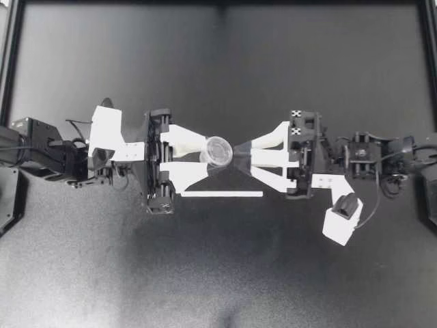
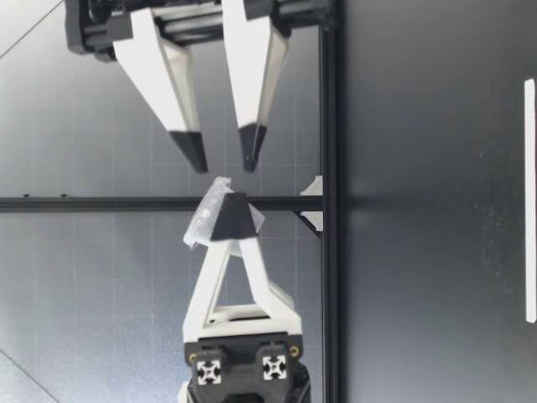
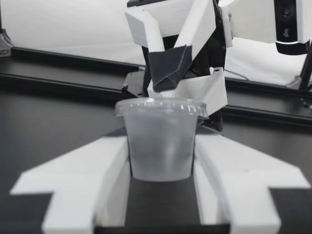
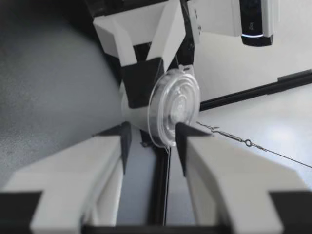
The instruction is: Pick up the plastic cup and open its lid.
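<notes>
A clear plastic cup (image 1: 218, 150) with its lid on hangs above the table's middle. My left gripper (image 1: 212, 157) is shut on its body. In the left wrist view the cup (image 3: 161, 146) sits between both white fingers, with the lid (image 3: 161, 105) beyond them. My right gripper (image 1: 235, 149) faces it from the other side, tips just short of the lid. In the low view the right gripper (image 2: 222, 159) stands open, its tips side by side, a small gap from the cup (image 2: 205, 220). In the right wrist view the lid (image 4: 175, 105) faces the camera, at the open fingertips.
A thin white strip (image 1: 222, 194) lies flat on the black table just in front of the grippers, and shows in the low view as the strip (image 2: 529, 201). Black frame rails (image 1: 7, 68) run along the table's edges.
</notes>
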### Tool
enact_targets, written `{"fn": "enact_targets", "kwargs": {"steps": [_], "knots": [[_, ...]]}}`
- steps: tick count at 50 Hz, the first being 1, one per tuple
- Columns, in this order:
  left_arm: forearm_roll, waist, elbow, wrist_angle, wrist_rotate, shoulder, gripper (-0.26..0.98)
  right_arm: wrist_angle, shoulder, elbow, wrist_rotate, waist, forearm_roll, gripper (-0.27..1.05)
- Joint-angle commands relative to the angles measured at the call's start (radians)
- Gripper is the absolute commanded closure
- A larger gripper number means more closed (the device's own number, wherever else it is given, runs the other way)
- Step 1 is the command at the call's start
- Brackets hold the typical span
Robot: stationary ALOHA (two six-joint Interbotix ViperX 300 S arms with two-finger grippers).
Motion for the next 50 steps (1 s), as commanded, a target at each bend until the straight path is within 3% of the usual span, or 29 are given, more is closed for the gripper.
{"fn": "enact_targets", "kwargs": {"steps": [1, 16, 34, 42, 50], "knots": [[-0.002, 0.003, -0.008, -0.011, -0.002, -0.023, 0.59, -0.009, -0.003, -0.031, 0.002, 0.003, 0.006, 0.32], [0.003, 0.002, -0.005, -0.009, -0.002, -0.012, 0.59, -0.035, -0.028, -0.038, -0.012, 0.003, 0.055, 0.32], [0.009, 0.002, 0.012, -0.003, -0.031, -0.003, 0.59, -0.095, -0.184, 0.051, -0.075, -0.005, 0.146, 0.32], [0.021, 0.002, 0.021, -0.003, -0.005, -0.025, 0.59, -0.084, -0.158, 0.080, 0.064, 0.005, 0.163, 0.32], [0.028, 0.002, 0.041, 0.000, 0.041, -0.057, 0.59, -0.038, -0.170, 0.101, 0.362, 0.009, 0.161, 0.32]]}}
